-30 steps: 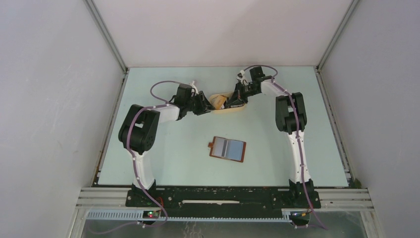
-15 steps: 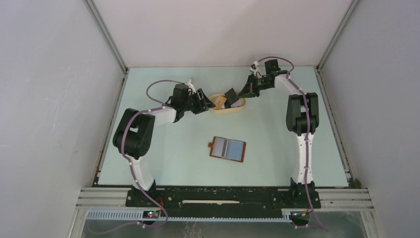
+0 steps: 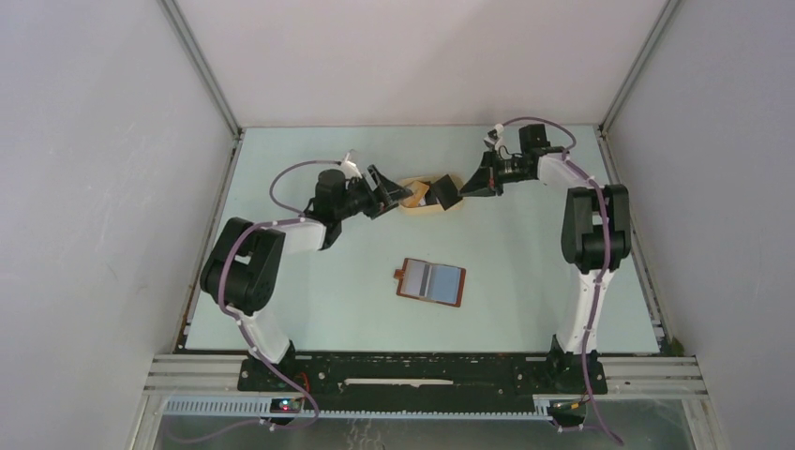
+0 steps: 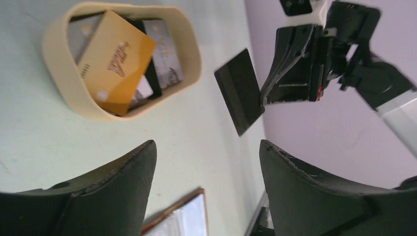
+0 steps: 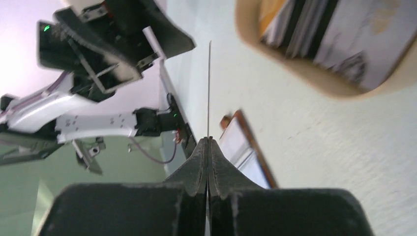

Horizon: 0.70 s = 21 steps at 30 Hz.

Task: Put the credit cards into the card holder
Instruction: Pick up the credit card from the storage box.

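The right pincer (image 5: 208, 142) grips a dark credit card (image 4: 239, 91) just right of the tan tray (image 4: 56, 78), upper middle; the left pincer (image 4: 206, 147) stands wide. The card holder (image 3: 430, 281) lies open at centre, long axis left-right, free surface (image 3: 309, 309) around.

The tan tray (image 4: 194, 59) is crowded from both ends: the left gripper (image 3: 392, 190), fingers (image 4: 123, 177) spread wide, sits just beside its left end, and the right gripper (image 3: 462, 190), pinching a dark card (image 4: 239, 91), hangs at its right end. From above, the rest of its mouth is unblocked. The open card holder (image 3: 430, 281) lies well apart on bare surface (image 3: 328, 300), approachable from every side
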Tool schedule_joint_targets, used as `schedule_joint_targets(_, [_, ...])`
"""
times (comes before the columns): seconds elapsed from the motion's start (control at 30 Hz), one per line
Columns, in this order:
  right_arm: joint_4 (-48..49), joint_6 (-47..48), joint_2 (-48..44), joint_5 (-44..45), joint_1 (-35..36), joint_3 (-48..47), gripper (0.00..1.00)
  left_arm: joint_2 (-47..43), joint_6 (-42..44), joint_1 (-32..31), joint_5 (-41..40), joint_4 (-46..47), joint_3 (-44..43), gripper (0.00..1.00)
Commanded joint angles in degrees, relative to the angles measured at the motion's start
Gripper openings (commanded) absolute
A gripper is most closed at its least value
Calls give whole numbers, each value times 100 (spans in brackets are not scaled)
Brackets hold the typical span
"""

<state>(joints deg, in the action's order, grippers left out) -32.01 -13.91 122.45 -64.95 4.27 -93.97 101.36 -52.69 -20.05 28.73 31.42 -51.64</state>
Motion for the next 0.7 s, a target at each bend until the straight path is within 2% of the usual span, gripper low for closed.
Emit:
schedule_joint_targets(0.0, [605, 364, -1145, -1024, -93, 821, 0, -469, -1450, -1, 364, 2270, 774, 82])
schedule_joint_targets(0.1, [638, 575, -1610, -1457, -89, 1454, 0, -465, -2231, -158, 267, 3570, 1310, 84])
schedule_joint_targets(0.2, [516, 782, -1996, -1658, -89, 1859, 0, -437, -2644, -461, 81, 4229, 1561, 84])
schedule_joint_targets(0.3, [469, 922, -2349, -1694, -76, 2163, 0, -511, -2604, -862, -190, 4288, 1737, 83])
schedule_joint_targets(0.47, [578, 892, -2835, -1626, 5, 2483, 0, -614, -2578, -1104, -382, 4495, 1830, 80])
schedule_joint_targets(0.63, [715, 770, -3158, -1559, 123, 2600, 0, -712, -2497, -1342, -442, 4557, 1696, 72])
schedule_joint_targets(0.67, [725, 763, -3192, -1564, 140, 2617, 0, -745, -2452, -1382, -428, 4550, 1666, 68])
